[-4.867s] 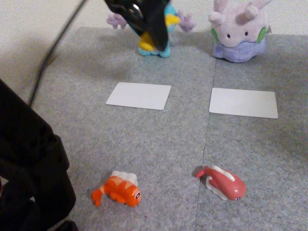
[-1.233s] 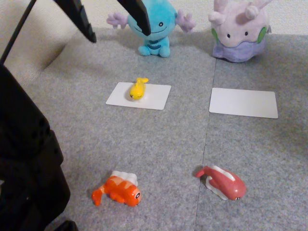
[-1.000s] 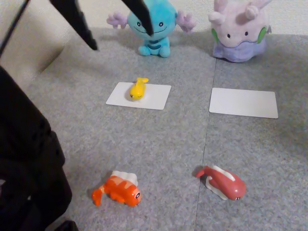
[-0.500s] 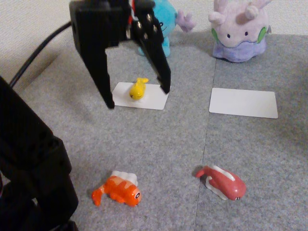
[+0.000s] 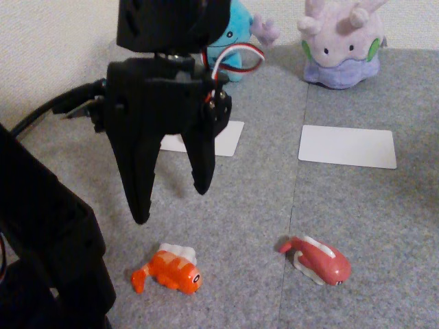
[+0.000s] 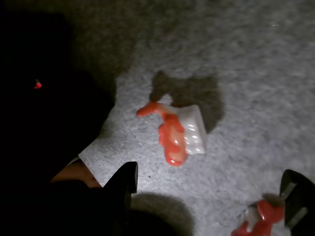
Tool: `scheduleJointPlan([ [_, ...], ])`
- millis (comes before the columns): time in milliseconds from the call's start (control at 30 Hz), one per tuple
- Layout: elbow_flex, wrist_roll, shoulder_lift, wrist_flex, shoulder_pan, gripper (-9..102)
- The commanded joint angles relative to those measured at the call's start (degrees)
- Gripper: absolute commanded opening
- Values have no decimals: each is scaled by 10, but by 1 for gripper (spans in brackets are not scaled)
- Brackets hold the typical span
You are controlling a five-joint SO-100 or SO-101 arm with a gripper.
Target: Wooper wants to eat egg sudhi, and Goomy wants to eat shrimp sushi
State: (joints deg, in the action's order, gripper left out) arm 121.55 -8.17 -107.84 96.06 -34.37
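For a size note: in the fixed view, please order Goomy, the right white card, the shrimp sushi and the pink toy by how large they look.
1. Right white card, the widest.
2. Goomy, close behind and cut at the top edge, so this order is unsure.
3. Pink toy and shrimp sushi look alike; both lie nearer the camera.

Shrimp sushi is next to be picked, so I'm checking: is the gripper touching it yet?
Apart. In the fixed view the open gripper hangs above the shrimp sushi, with bare grey mat between fingertips and toy.
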Motion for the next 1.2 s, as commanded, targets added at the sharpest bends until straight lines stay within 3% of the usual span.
scheduleJointPlan([
  [0,1,-31,-16,13,-2,34],
  [300,4,-116,-15,12,-83,34],
  [667,57,-133,-16,9,-84,34],
  [1167,151,-137,-15,-163,-112,34],
])
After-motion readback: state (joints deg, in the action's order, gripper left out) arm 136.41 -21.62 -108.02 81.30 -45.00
